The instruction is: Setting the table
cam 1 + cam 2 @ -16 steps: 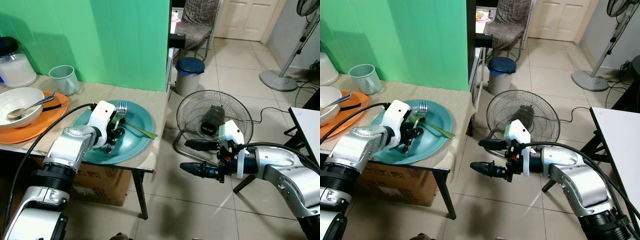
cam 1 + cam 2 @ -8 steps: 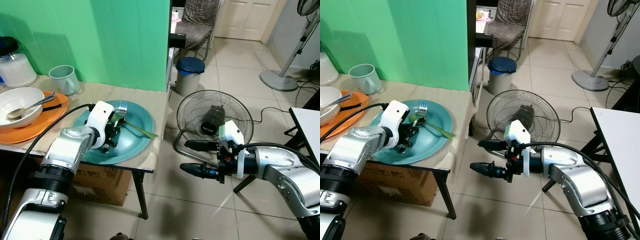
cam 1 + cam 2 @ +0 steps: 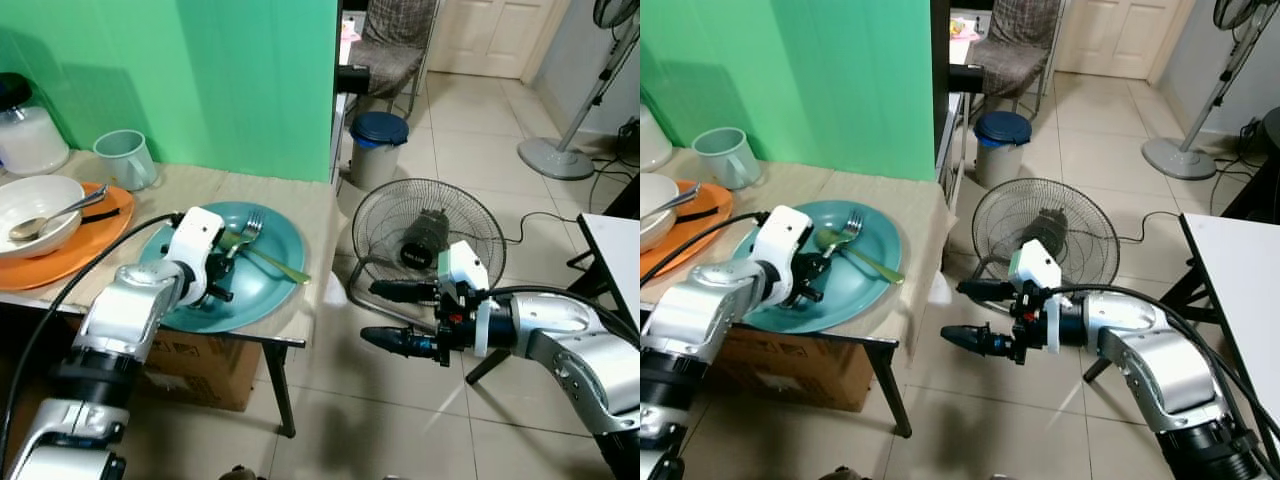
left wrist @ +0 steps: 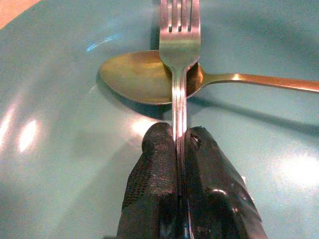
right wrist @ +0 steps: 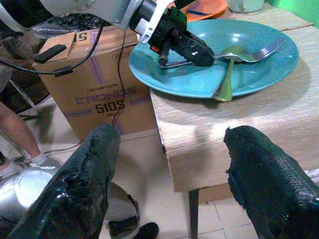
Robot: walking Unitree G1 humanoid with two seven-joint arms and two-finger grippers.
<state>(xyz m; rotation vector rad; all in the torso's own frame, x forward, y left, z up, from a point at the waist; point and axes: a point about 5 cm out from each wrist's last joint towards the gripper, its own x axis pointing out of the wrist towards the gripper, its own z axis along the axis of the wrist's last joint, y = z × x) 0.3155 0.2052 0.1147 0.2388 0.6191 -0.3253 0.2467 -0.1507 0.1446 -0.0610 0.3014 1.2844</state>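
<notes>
Teal plate (image 3: 270, 290) bears silver fork (image 4: 179, 45) over spoon (image 4: 144, 77).

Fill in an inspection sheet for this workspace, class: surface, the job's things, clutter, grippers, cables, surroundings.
Surface: low table with a wood-grain top.
Job's things: teal plate; fork lying across a spoon.
Clutter: white bowl on an orange plate, mug, jar.
Grippers: left gripper shut on the fork's handle; right gripper open over the floor.
Cables: black cable along the left arm.
Surroundings: floor fan, bin, cardboard box.
</notes>
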